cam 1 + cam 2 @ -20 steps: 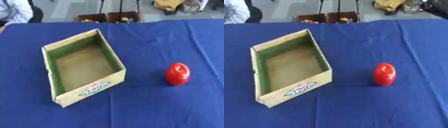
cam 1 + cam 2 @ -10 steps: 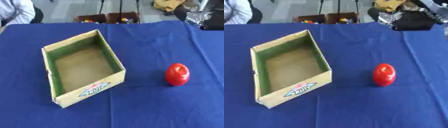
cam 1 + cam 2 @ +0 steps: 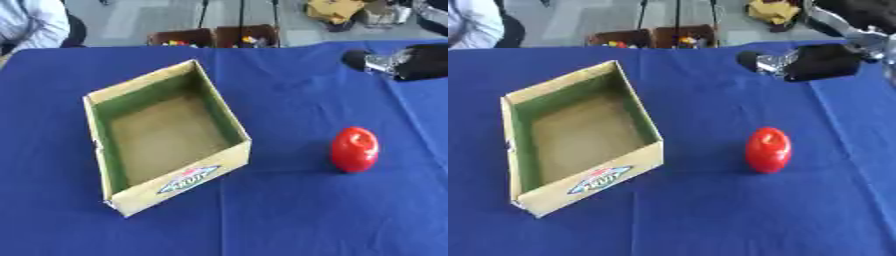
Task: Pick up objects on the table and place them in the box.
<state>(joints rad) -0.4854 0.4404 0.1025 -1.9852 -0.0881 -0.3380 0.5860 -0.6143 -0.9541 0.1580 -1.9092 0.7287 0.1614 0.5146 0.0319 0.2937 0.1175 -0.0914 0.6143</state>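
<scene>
Well apart, box (image 3: pixel 166 145) and apple (image 3: pixel 354 149)

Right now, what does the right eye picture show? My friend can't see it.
A red apple stands on a blue table, right of an empty cardboard box. The robot's right hand reaches in above the apple, not touching it.

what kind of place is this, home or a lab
Probably a lab or test room, not a home: a table under a blue cloth, tripod legs on a bare floor behind it, and bins of small items at the far edge.
</scene>
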